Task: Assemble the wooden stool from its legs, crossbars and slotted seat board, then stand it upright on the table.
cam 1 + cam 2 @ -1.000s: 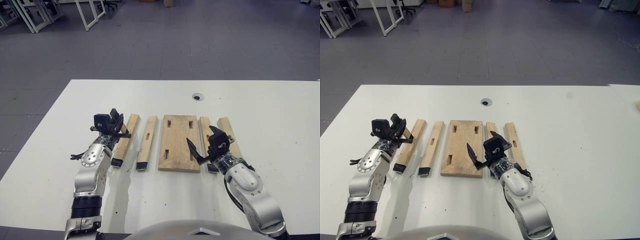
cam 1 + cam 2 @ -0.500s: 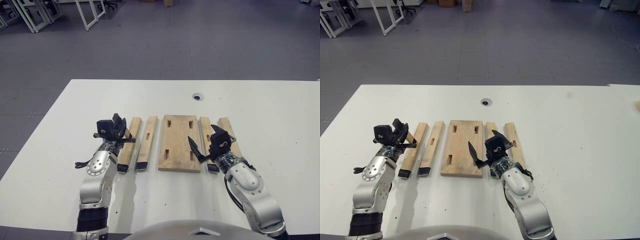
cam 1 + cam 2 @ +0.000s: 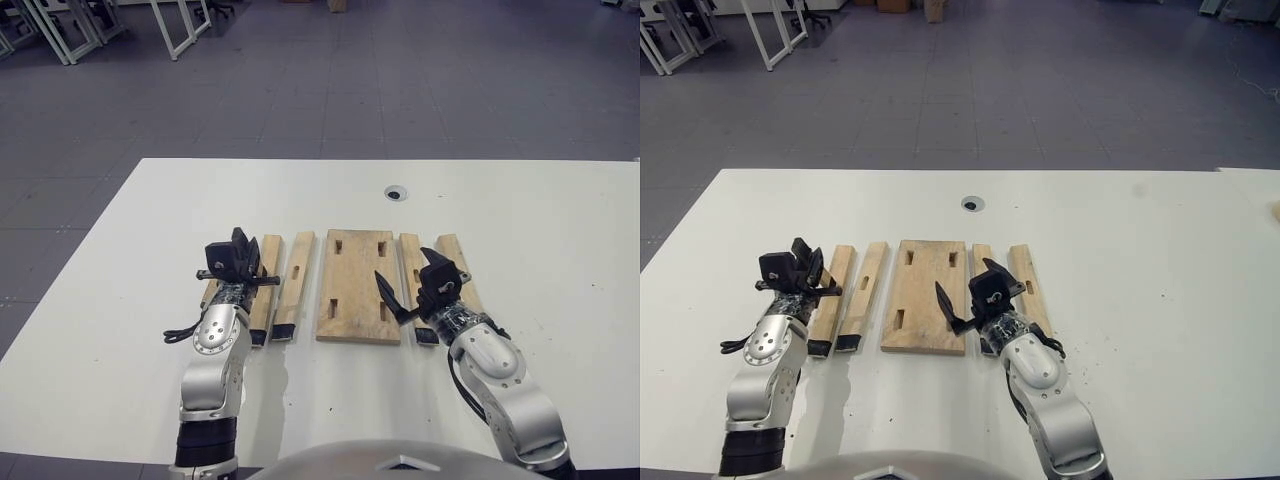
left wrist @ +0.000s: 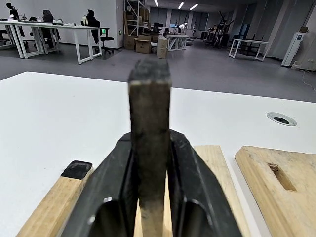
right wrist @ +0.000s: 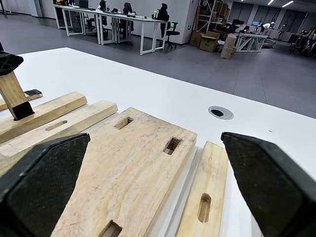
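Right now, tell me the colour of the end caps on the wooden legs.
Black end caps; clearest in the left eye view.

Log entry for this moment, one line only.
left gripper: shut on wooden bar | right gripper: open over right edge of seat board | seat board, other bars: flat on table | stool: unassembled

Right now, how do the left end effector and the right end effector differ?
The left end effector is shut on a wooden piece with a dark tip; the right end effector is open and holds nothing. The left end effector is above the wooden strips left of the seat board; the right end effector is at that board's right edge. Both are low over the table.
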Controlling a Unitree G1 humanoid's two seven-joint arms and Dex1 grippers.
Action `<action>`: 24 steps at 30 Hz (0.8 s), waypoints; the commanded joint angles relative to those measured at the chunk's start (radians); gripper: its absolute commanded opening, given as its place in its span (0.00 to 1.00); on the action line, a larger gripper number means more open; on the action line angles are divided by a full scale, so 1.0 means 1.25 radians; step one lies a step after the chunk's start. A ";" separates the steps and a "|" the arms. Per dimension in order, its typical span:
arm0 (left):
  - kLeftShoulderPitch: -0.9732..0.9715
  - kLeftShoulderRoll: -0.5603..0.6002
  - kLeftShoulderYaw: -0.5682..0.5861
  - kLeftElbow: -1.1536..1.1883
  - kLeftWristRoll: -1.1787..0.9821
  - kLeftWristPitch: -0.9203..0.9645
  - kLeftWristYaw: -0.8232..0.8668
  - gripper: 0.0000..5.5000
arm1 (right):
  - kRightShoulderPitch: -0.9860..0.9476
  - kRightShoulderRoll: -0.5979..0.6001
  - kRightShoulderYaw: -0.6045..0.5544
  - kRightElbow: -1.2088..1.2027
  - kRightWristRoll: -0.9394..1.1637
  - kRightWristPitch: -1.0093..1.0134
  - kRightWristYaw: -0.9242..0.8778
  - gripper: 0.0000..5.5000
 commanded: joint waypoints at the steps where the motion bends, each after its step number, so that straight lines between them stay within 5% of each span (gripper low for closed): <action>1: -0.005 0.005 0.008 -0.027 -0.001 0.016 -0.009 0.24 | -0.010 0.005 -0.001 0.010 0.001 -0.004 0.002 0.89; 9: -0.061 0.028 0.037 -0.098 0.023 0.104 0.026 0.48 | -0.002 0.011 0.001 0.006 -0.002 -0.004 -0.004 0.89; 16: -0.225 0.058 0.074 -0.259 -0.002 0.356 0.055 0.49 | 0.007 0.020 0.000 0.011 -0.003 -0.007 -0.010 0.89; 24: -0.453 0.131 0.167 -0.044 -0.084 0.548 -0.006 0.49 | 0.003 0.029 -0.004 0.019 -0.006 0.006 -0.022 0.89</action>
